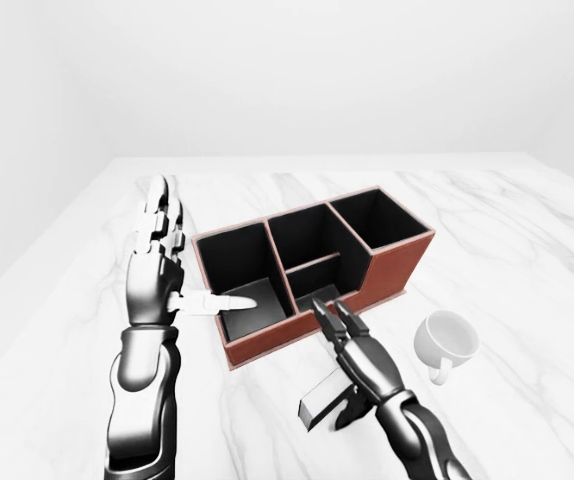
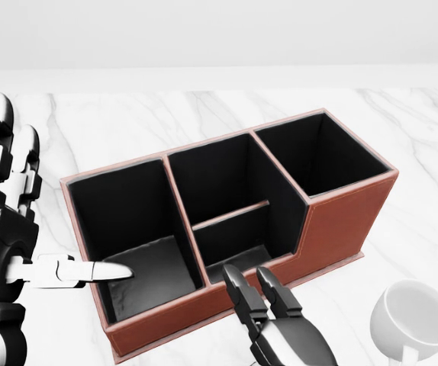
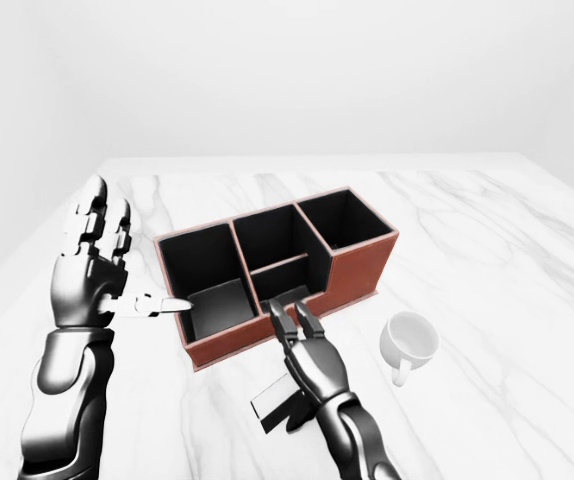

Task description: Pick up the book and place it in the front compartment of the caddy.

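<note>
Book: the book (image 1: 323, 399) is under the right hand (image 1: 362, 360), low in the left-eye view, near the caddy (image 1: 392, 268) but apart from it.
Right hand: two fingers straight toward the caddy, thumb under the book; whether the grip is firm I cannot tell.
Left hand: the left hand (image 1: 157, 270) is spread wide, holding nothing, thumb over the left cell.
Risk: a loose hold could let the book slip or tilt; it could catch the low front wall or the divider.
Room: the cup (image 1: 445, 340) stands right of the hand; bare table (image 1: 527, 230) beyond.
</note>
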### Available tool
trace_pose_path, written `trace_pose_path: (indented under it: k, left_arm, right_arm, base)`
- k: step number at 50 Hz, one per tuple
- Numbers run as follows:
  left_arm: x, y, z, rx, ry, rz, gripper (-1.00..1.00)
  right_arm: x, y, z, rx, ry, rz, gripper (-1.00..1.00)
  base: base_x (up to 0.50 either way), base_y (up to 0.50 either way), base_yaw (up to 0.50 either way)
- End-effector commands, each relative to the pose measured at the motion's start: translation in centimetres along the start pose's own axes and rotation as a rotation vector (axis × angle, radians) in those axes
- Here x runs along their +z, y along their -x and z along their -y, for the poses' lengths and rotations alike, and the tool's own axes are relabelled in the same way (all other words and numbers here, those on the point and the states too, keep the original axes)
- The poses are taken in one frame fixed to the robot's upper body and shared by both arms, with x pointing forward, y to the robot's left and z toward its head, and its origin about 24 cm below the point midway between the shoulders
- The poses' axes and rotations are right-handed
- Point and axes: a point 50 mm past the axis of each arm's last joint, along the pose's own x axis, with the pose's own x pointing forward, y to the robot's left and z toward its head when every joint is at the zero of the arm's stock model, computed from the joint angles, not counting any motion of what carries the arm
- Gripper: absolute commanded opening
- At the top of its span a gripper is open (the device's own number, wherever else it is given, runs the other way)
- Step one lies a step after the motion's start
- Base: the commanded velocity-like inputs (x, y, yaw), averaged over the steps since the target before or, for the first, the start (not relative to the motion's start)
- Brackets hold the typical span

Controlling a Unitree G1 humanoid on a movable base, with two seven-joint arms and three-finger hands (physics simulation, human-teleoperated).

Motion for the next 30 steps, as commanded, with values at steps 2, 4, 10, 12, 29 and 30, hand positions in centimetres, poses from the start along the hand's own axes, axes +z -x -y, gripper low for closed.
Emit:
trace_pose_path:
  k: [2,4,10,12,29,30]
  left_arm:
    - [-0.11,0.02,0.03,-0.001,0.0,-0.005,1.0]
    - [-0.14,0.01,0.03,-0.001,0.0,-0.006,1.0]
    - [-0.1,0.06,0.04,-0.002,-0.001,-0.005,1.0]
    - [-0.11,0.06,0.04,-0.002,-0.001,-0.006,1.0]
    - [-0.21,0.08,0.08,-0.003,-0.002,-0.01,1.0]
    - [-0.16,0.11,0.09,-0.003,-0.002,-0.008,1.0]
  right_arm:
    - [-0.42,-0.06,-0.63,0.011,0.003,-0.017,1.0]
    - [-0.44,-0.08,-0.67,0.013,0.004,-0.018,1.0]
    - [-0.46,-0.08,-0.77,0.016,0.005,-0.019,1.0]
    - [-0.49,-0.09,-0.85,0.018,0.005,-0.021,1.0]
    - [-0.67,-0.17,-1.35,0.028,0.012,-0.027,1.0]
    - [-0.65,-0.18,-1.33,0.028,0.012,-0.026,1.0]
  base:
    - [0.0,0.0,0.0]
    - [0.0,0.0,0.0]
    - [0.0,0.0,0.0]
    - [0.0,0.0,0.0]
    - [0.0,0.0,0.0]
    - [0.0,0.0,0.0]
